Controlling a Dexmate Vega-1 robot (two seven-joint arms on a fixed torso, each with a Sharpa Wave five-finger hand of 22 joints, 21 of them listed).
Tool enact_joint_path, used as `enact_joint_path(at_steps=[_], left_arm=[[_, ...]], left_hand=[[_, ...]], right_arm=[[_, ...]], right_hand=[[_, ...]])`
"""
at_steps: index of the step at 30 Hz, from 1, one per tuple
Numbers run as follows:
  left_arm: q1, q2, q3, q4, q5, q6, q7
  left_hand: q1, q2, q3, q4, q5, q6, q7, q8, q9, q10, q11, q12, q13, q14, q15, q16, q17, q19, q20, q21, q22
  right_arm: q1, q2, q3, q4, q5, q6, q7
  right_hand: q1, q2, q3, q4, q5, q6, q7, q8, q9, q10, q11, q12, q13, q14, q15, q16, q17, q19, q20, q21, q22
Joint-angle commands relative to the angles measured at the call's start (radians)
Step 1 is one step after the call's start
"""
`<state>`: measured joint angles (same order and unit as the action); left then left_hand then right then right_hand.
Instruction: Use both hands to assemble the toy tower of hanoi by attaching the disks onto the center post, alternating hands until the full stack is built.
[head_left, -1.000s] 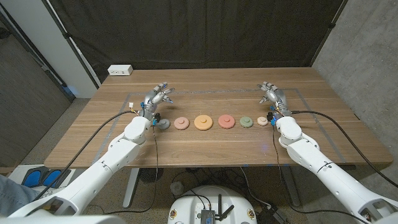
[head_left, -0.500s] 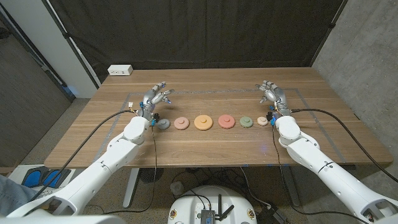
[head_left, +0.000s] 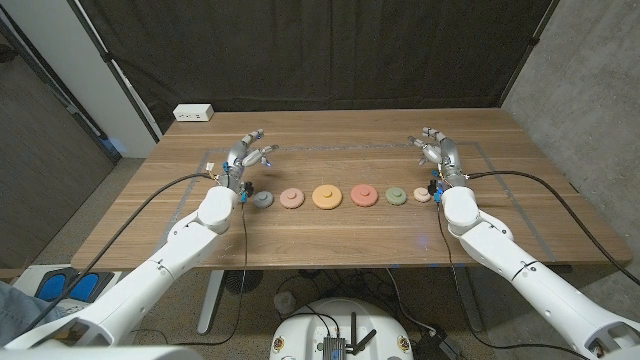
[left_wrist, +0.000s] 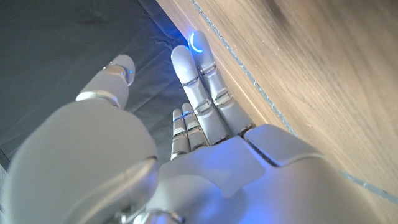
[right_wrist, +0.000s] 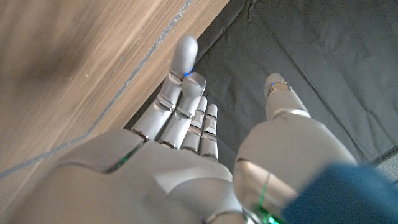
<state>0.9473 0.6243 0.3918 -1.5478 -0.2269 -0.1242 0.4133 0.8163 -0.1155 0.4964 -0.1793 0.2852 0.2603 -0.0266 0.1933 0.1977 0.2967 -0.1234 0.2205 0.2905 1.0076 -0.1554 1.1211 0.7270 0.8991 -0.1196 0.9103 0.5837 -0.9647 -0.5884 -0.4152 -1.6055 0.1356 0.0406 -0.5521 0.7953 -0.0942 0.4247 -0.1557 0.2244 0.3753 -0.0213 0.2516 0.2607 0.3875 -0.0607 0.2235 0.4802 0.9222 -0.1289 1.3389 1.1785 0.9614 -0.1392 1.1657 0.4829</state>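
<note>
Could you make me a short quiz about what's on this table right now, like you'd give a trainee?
1. True or false: the left hand is holding a disk.
2. Which disk lies nearest the right hand? A) the orange disk B) the cream disk C) the pink disk
3. Fill in: the red disk lies between the orange disk and the ____ disk.

Key: 1. False; both hands are empty with fingers apart, above the wooden table. 2. B. 3. green.
</note>
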Motion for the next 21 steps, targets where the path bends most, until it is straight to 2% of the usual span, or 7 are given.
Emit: enact_joint_path(at_steps=[1, 11, 16, 21], left_arm=[[0.016, 0.032, 0.014, -0.069, 0.134, 0.083, 0.094], [0.027, 0.044, 0.021, -0.100, 0.208, 0.132, 0.135], [0.032, 0.048, 0.020, -0.106, 0.218, 0.133, 0.133], [0.037, 0.055, 0.028, -0.130, 0.272, 0.173, 0.165]], left_hand=[[0.014, 0.002, -0.007, 0.002, 0.005, 0.012, 0.000, 0.008, 0.003, 0.005, 0.000, 0.008, 0.003, 0.013, -0.063, 0.009, 0.000, 0.012, -0.094, 0.007, 0.002], [0.022, 0.003, -0.017, 0.005, 0.007, 0.020, -0.002, 0.011, 0.003, 0.012, -0.002, 0.011, 0.004, 0.014, -0.063, 0.013, -0.008, 0.013, -0.094, 0.013, 0.001], [0.024, 0.003, -0.021, 0.006, 0.007, 0.021, -0.002, 0.011, 0.003, 0.013, -0.004, 0.011, 0.005, 0.016, -0.063, 0.016, -0.010, 0.012, -0.094, 0.016, 0.000], [0.026, 0.004, -0.025, 0.007, 0.008, 0.022, -0.004, 0.011, 0.003, 0.013, -0.004, 0.011, 0.006, 0.016, -0.063, 0.017, -0.013, 0.011, -0.093, 0.017, 0.000]], right_arm=[[-0.010, -0.029, -0.022, -0.056, -0.133, -0.072, -0.061], [-0.004, -0.043, -0.040, -0.079, -0.214, -0.119, -0.076], [-0.004, -0.059, -0.051, -0.102, -0.253, -0.154, -0.070], [-0.009, -0.062, -0.059, -0.119, -0.296, -0.179, -0.089]], right_hand=[[0.004, 0.003, -0.003, -0.002, -0.006, -0.004, -0.001, -0.001, 0.002, -0.007, 0.001, -0.001, 0.004, 0.004, -0.089, -0.001, 0.001, 0.005, -0.075, 0.010, 0.002], [0.025, 0.014, -0.006, -0.002, -0.005, -0.005, -0.001, -0.006, 0.000, -0.002, -0.005, 0.000, 0.020, 0.010, -0.089, -0.003, 0.000, -0.002, -0.074, 0.026, -0.003], [0.029, 0.019, -0.006, -0.001, -0.003, -0.012, -0.002, -0.010, -0.001, -0.007, -0.003, -0.002, 0.025, 0.018, -0.089, 0.004, 0.009, -0.006, -0.074, 0.031, -0.005], [0.022, 0.029, -0.008, 0.006, -0.002, -0.022, -0.004, -0.014, -0.002, -0.014, 0.004, -0.005, 0.029, 0.003, -0.089, -0.014, -0.002, -0.017, -0.074, 0.032, -0.010]])
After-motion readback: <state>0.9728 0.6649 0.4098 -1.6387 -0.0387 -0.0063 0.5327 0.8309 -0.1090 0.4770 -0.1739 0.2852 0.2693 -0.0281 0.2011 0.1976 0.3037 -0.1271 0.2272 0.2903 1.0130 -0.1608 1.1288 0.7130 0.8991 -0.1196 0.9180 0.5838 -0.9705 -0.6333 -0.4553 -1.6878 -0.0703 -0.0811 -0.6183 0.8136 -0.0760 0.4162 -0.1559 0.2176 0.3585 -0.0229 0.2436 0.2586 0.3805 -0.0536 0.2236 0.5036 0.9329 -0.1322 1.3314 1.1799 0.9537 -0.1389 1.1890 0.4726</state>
